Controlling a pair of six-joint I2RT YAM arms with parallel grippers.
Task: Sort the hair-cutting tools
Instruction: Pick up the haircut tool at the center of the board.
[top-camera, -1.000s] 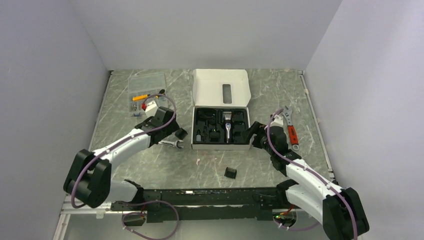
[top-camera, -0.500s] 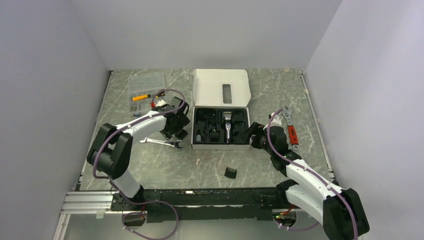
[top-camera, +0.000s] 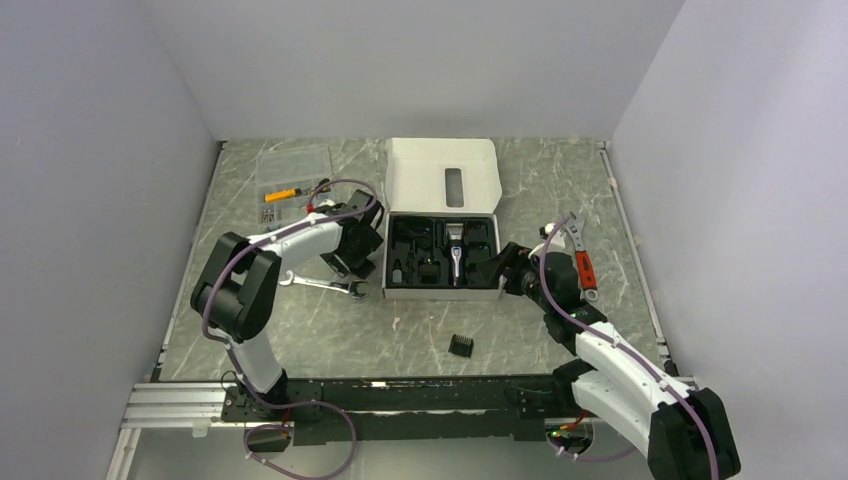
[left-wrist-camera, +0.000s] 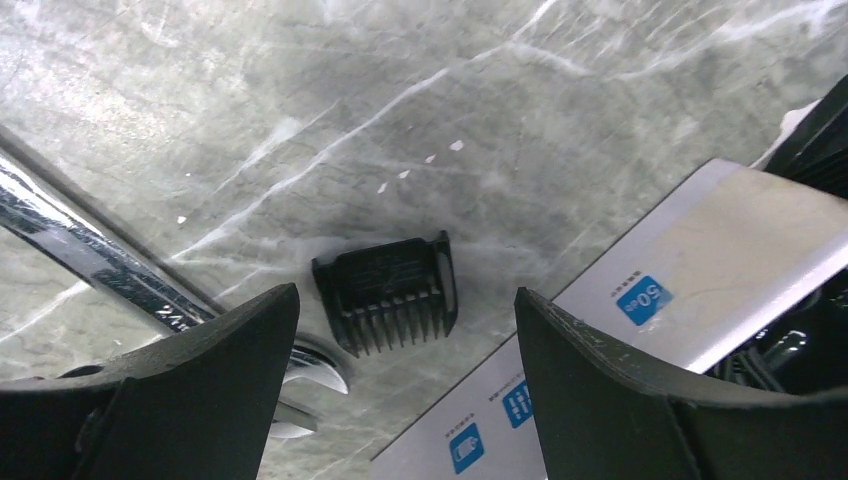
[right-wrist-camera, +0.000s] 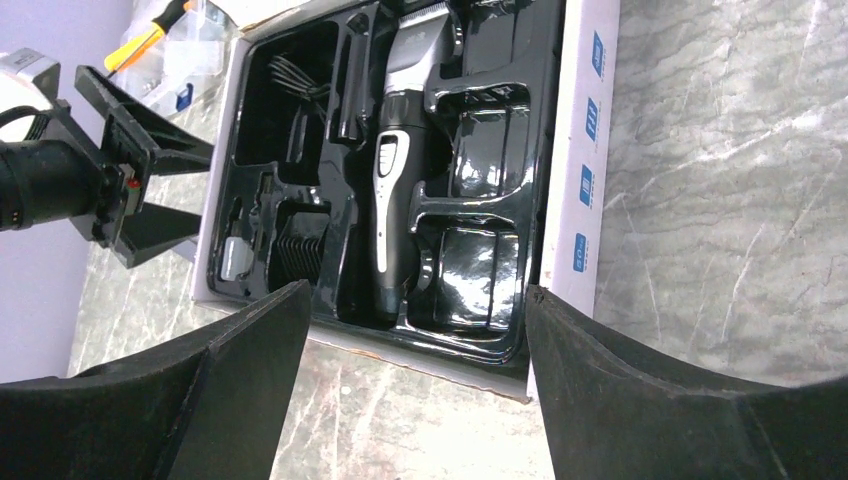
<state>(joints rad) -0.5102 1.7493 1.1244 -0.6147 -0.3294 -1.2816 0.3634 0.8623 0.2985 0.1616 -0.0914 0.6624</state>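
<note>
- Tabletop (top-camera: 300, 330): grey marbled surface.
- Centre: white box (top-camera: 442, 293), lid open.
- Far left: clear case (top-camera: 293, 165).
- Just left of the box: silver wrench (top-camera: 325, 286) and black comb (left-wrist-camera: 385, 293).
- Near the front edge: second comb (top-camera: 460, 345).
- Right of the box: red-handled wrench (top-camera: 583, 265).

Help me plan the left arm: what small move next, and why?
Probably lower the left gripper straight down around the comb: it lies on the table, centred between the open fingers, outside the box, with the wrench close beside.
</note>
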